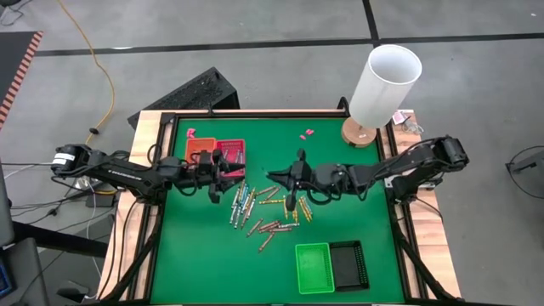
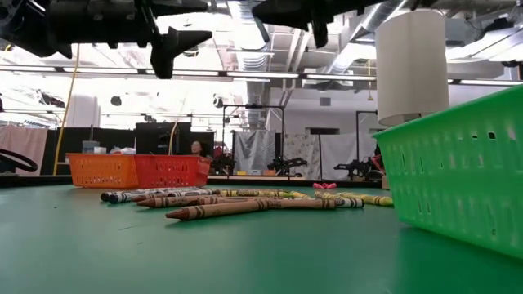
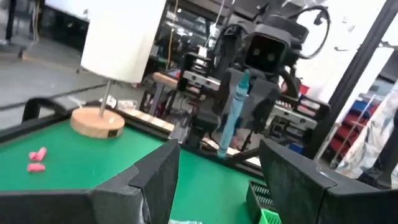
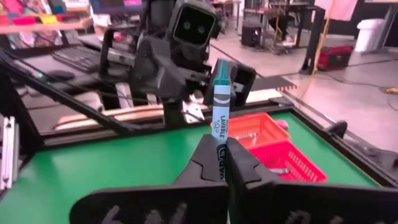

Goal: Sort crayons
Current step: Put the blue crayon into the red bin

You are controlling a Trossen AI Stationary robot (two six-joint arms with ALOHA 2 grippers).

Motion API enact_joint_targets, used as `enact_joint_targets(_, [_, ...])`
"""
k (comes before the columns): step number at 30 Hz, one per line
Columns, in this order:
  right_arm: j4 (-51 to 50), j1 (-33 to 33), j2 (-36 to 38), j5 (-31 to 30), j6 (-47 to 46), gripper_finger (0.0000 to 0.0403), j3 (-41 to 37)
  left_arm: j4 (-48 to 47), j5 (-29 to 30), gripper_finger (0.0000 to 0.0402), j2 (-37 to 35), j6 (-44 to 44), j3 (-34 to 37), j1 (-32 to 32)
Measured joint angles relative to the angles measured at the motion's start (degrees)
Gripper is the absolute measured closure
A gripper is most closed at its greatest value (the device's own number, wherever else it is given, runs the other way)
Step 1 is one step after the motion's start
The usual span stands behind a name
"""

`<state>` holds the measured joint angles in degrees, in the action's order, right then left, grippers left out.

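**Right pincer holds a teal crayon up over the pile**

On my left, the left pincer (image 1: 228, 177) hangs released above the counter (image 1: 340, 195), its fingers partly open, just beside the orange tray (image 1: 199, 151) and the red tray (image 1: 231, 153) at the counter's far left. The two trays sit side by side, touching.

Toward the middle, the loose crayons (image 1: 259, 208) lie scattered flat on the green surface between the two arms, a mix of grey, blue, yellow and brown-red sticks.

Right of that, I see the right pincer (image 1: 291, 201) clenched on a teal crayon (image 4: 221, 115), which stands upright between the fingertips, lifted clear of the counter above the pile. From the left wrist the same crayon (image 3: 233, 106) shows hanging in that pincer.

Nearer me on the right, the green tray (image 1: 313, 268) and the black tray (image 1: 348, 263) sit side by side. At the far right corner stands a white lamp (image 1: 384, 85) on a round wooden base, with pink scraps (image 1: 307, 133) lying near it.
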<state>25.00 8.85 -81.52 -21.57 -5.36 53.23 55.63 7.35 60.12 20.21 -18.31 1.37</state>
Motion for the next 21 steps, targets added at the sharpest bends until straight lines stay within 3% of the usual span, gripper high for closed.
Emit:
enact_joint_targets(10, [11.3,-1.32,-1.96,5.03,3.28,0.0401,0.0,3.26,-2.56,0.0191,0.0,-4.74,0.0,1.49])
enact_joint_targets(21, [20.18,-4.14,-6.2,12.04,0.18,0.0401,0.11,3.02,-2.55,0.0191,0.02,-4.77,0.0,2.03])
